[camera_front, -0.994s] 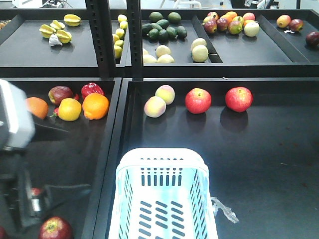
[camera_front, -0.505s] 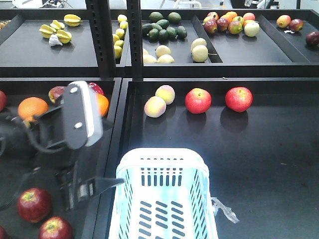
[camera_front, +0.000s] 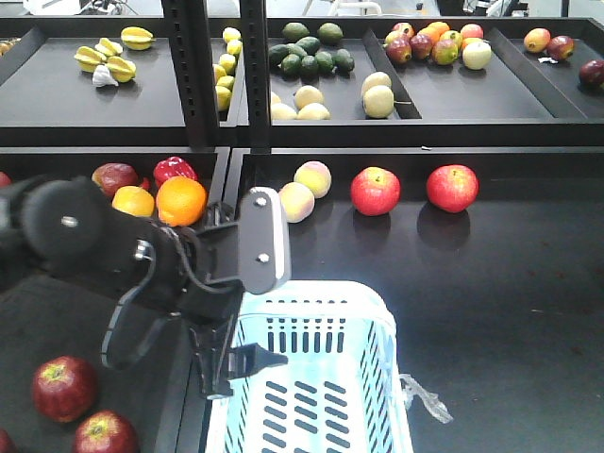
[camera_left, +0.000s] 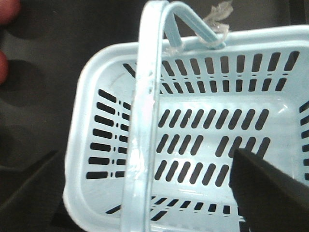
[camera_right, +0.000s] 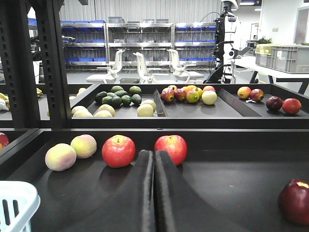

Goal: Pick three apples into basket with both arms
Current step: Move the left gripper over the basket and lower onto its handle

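Note:
The pale blue basket [camera_front: 326, 326] stands at the front centre, and the left wrist view shows its inside [camera_left: 207, 108] empty under the handle [camera_left: 142, 121]. My left gripper [camera_front: 241, 363] hangs open and empty over the basket's left rim; one dark finger [camera_left: 265, 198] shows. Two red apples [camera_front: 375, 191] [camera_front: 451, 187] lie behind the basket. My right gripper [camera_right: 154, 153] is shut and empty, low over the tray, pointing between those apples [camera_right: 119, 151] [camera_right: 173, 146]. Two more red apples [camera_front: 63, 387] [camera_front: 104, 434] lie in the left tray.
Two peaches [camera_front: 304, 191] lie left of the apples. Oranges [camera_front: 179, 200] and dark red fruit [camera_front: 115, 176] sit in the left tray. A dark apple [camera_right: 294, 200] lies at the right. A black upright post [camera_front: 255, 75] and a rear shelf of fruit [camera_front: 415, 94] stand behind.
My left arm has swept from the far left rightward across the left tray to the basket's left rim. An apple in the left tray came into view.

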Robot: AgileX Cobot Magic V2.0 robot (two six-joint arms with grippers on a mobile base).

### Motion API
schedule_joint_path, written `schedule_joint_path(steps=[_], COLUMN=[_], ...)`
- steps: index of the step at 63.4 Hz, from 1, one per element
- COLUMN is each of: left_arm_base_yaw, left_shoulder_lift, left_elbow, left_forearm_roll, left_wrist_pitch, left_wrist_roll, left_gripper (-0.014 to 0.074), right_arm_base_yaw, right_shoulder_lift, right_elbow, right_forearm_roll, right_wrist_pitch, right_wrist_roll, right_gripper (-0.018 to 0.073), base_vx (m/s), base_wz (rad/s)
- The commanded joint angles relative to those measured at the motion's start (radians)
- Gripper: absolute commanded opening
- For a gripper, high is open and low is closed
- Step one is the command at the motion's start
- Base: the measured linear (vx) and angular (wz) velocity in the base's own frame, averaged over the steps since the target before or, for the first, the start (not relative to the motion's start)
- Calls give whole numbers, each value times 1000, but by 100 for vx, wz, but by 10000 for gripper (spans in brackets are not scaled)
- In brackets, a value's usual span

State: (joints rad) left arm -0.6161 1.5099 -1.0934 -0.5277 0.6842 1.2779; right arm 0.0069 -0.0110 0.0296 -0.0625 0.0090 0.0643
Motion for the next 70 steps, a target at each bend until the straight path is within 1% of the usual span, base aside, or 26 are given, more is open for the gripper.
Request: schedule_joint_path(steps=[1, 9, 21, 38, 45, 47, 54, 68, 69, 70], left_arm_base_yaw=[-13, -13, -13, -13, -13, -13, -13, -13, -13, -13], left_shoulder_lift=[-2, 27, 68, 104, 106, 106, 106, 106, 106, 106], left_elbow=[-34, -34, -34, -34, -34, -34, -34, -34, -34, -34], left_forearm_roll=[-14, -7, -5, -5, -6, -6, -13, -12, -12, -12], left_wrist_pitch=[-41, -50, -103, -113, -141, -148, -157, -158, -158, -158], left_wrist_roll=[-9, -9, -9, -9, -9, -9, -9, -9, -9, -9], left_gripper=[641, 627, 591, 573, 530, 508, 383, 11, -10, -9], right_arm_base_yaw=[-6, -6, -6, -6, -6, -6, -6, -6, -6, -6], right_shoulder_lift=[-10, -10, -10, -10, -10, -10, -10, -10, -10, -10], right_elbow=[13, 13, 13, 13, 13, 13, 13, 13, 13, 13], right_forearm_roll=[-1, -1, -1, -1, -1, -1, -1, -1, -1, -1], right_wrist_pitch=[-75, -75, -75, -75, -75, -75, -75, -75, -75, -75], right_wrist_roll=[1, 1, 1, 1, 1, 1, 1, 1, 1, 1], right_gripper=[-9, -9, -9, -9, -9, -9, -9, -9, -9, -9], base_vx=[0, 0, 0, 0, 0, 0, 0, 0, 0, 0], base_wz=[0, 0, 0, 0, 0, 0, 0, 0, 0, 0])
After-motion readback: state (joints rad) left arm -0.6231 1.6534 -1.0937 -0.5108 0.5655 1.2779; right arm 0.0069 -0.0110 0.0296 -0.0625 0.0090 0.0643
